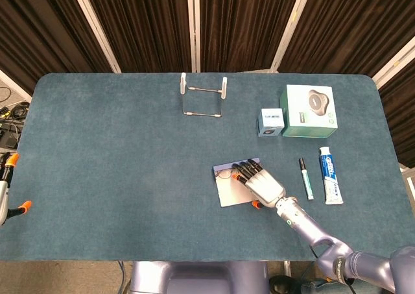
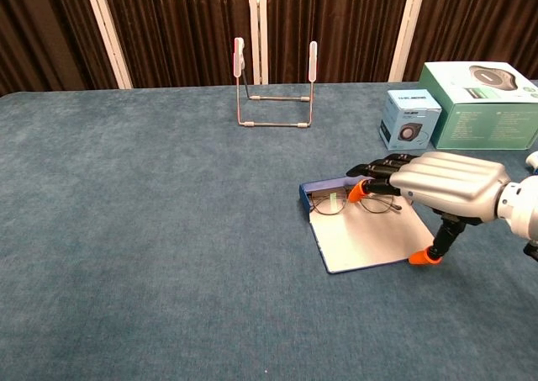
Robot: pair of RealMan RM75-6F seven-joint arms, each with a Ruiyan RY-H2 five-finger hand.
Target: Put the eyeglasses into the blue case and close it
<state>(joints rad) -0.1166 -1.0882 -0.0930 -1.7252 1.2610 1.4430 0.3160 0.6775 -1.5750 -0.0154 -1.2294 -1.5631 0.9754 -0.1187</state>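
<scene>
The blue case point(image 2: 361, 242) lies open and flat right of the table's middle, its pale inner flap towards me. The eyeglasses point(image 2: 330, 202) rest folded along its far blue edge. My right hand point(image 2: 445, 183) hovers flat over the case's right part, fingers stretched out with orange tips above the right lens and the thumb pointing down past the near right corner. It holds nothing. From the head camera, the right hand point(image 1: 262, 185) covers much of the case point(image 1: 227, 193), and the eyeglasses point(image 1: 225, 173) show at its far left. My left hand point(image 1: 5, 190) peeks in at the left edge, fingers apart.
A wire stand point(image 2: 276, 82) stands at the back centre. A small blue box point(image 2: 409, 119) and a green box point(image 2: 483, 103) sit at the back right. A marker pen point(image 1: 306, 178) and a toothpaste tube point(image 1: 330, 183) lie right of the case.
</scene>
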